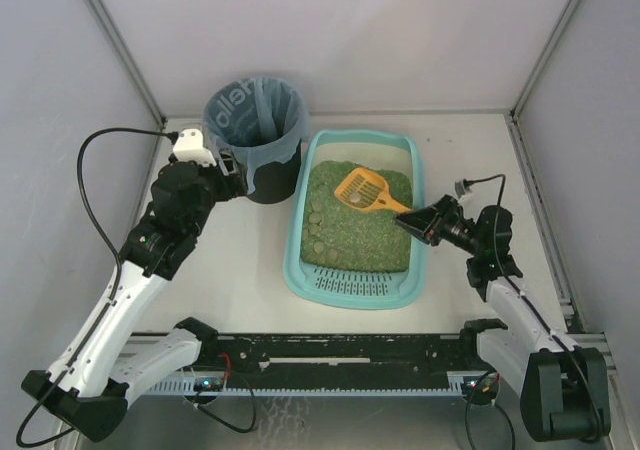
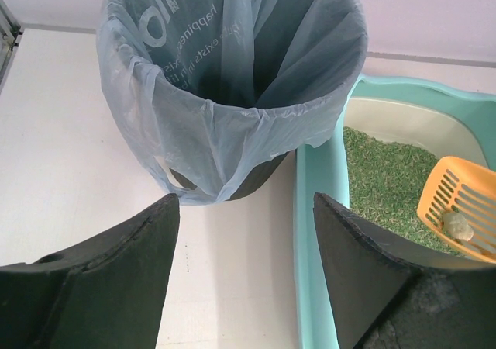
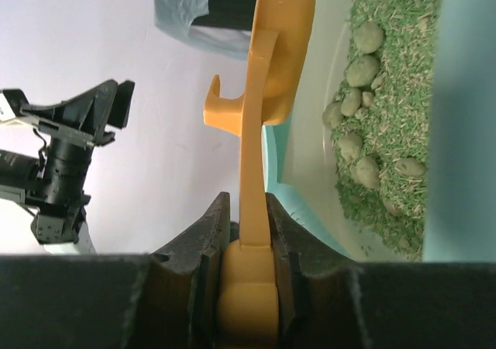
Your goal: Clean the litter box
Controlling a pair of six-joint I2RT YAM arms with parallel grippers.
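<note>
Saw a white table (image 1: 240,260) with pale walls (image 1: 350,30) around it. Nearest the front, found the litter box (image 1: 310,288) lying flat in the middle of the table, a bit to the right, with its grille (image 1: 352,286) at the near end. Full of green litter (image 1: 365,245) behind the grille. Spotted a row of round clumps (image 1: 318,225) along the left side of the litter.

Just right of the box, found the right gripper (image 1: 412,222) pinched tight on the handle (image 3: 249,171) of an orange scoop (image 1: 362,189), one finger on each side. Pointed left over the right rim of the box. Held the scoop's slotted head over the far half of the litter, with one small gray lump (image 2: 457,225) sitting in it. Could not tell if the scoop touched the litter.

Farther back on the left, found the left gripper (image 2: 244,202) spread wide, holding nothing. Faced a round black bin (image 1: 272,182) from just beside it. Saw a blue bag (image 2: 225,155) lining the bin and folded over its rim. Stood upright at the far left corner of the box, touching it or nearly so.
</note>
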